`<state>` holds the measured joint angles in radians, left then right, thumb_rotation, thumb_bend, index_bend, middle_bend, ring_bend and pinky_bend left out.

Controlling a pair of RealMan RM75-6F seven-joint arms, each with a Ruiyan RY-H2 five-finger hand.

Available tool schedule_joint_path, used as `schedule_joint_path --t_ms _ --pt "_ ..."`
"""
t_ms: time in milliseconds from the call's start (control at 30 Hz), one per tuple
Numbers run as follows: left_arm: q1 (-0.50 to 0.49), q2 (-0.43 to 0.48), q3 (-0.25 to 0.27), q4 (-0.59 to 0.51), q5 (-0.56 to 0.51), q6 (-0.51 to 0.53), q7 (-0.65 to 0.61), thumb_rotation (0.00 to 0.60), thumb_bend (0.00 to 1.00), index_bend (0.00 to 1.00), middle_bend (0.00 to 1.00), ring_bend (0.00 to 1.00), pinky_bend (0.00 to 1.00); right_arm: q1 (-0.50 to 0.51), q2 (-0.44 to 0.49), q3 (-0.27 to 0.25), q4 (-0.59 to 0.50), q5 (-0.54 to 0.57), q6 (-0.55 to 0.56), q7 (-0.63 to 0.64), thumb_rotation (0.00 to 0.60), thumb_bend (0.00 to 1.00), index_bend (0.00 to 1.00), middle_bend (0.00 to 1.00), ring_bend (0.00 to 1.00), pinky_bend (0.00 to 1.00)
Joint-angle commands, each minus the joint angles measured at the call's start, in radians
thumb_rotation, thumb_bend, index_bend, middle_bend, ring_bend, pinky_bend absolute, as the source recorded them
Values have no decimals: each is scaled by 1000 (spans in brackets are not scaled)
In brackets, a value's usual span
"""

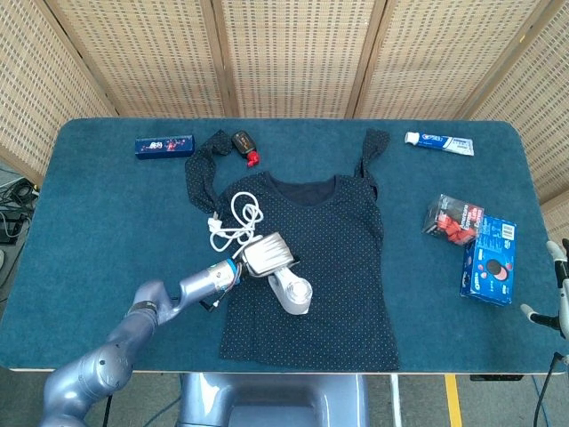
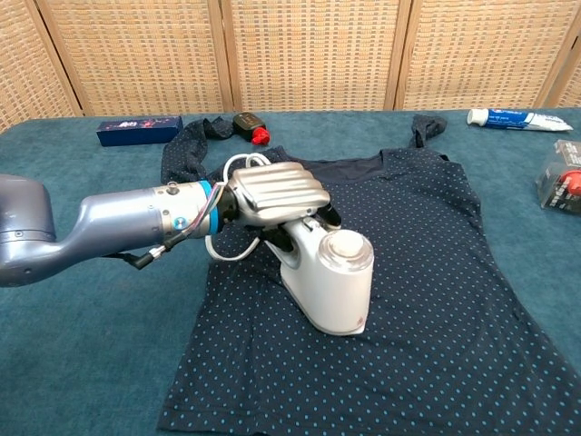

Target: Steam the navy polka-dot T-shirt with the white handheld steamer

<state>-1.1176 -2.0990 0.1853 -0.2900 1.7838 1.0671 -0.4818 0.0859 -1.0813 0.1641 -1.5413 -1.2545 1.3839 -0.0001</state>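
The navy polka-dot T-shirt (image 1: 333, 267) (image 2: 427, 300) lies flat in the middle of the blue table, neck toward the far side. My left hand (image 1: 267, 254) (image 2: 272, 193) grips the handle of the white handheld steamer (image 1: 293, 292) (image 2: 331, 280), whose head rests on the shirt's left lower part. Its white cord (image 1: 233, 222) (image 2: 229, 245) loops over the shirt's left shoulder. Only the fingertips of my right hand (image 1: 558, 285) show at the right edge of the head view, apart and holding nothing.
A blue box (image 1: 164, 144) (image 2: 138, 130) and a black-and-red item (image 1: 244, 144) (image 2: 248, 124) lie at the far left. A toothpaste tube (image 1: 439, 141) (image 2: 519, 119) is far right. A red-black packet (image 1: 452, 219) and blue box (image 1: 489, 259) sit at the right.
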Motion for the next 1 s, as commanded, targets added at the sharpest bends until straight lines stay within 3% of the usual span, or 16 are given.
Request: schedule_joint_path --t_ms 33,433,1000 --pt "10 24 24 -33 21 21 -28 600 864 1000 955 866 1000 0 -1 -1 -1 0 0 -2 600 0 52 0 0 0" --pt "19 71 70 -114 72 76 -16 600 864 1000 955 866 1000 1 -3 -2 -6 -2 3 -12 600 0 52 0 0 0" --pt "45 56 19 57 12 25 18 600 862 1000 955 866 1000 0 -1 -1 -8 -3 4 -9 600 0 52 0 0 0"
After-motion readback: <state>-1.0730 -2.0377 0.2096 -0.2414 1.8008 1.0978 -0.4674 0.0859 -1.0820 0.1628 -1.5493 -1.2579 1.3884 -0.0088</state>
